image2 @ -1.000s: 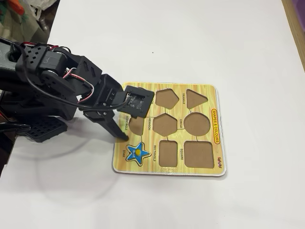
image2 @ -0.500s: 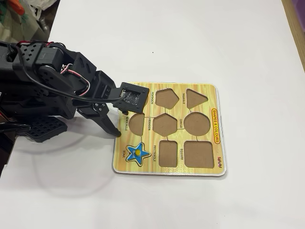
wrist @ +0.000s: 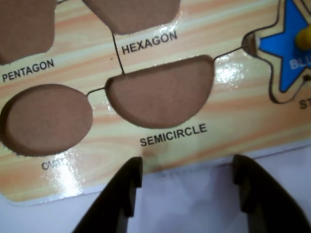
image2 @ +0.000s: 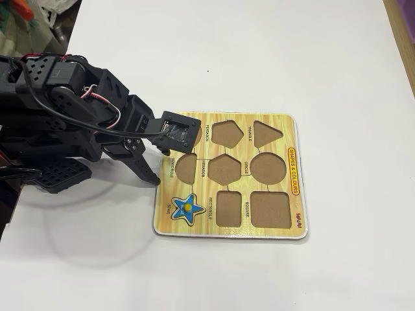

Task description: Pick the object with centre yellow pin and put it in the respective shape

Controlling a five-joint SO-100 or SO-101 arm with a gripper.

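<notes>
In the wrist view, the blue wooden star piece (wrist: 284, 51) and its yellow centre pin (wrist: 304, 37) are cut off by the right edge; beside the semicircle recess (wrist: 160, 91), glare blurs the oval cutout's label (wrist: 52, 165).

Puzzle board (wrist: 194, 116) labels: PENTAGON, HEXAGON, SEMICIRCLE, also SHAPES & COLOURS
</notes>
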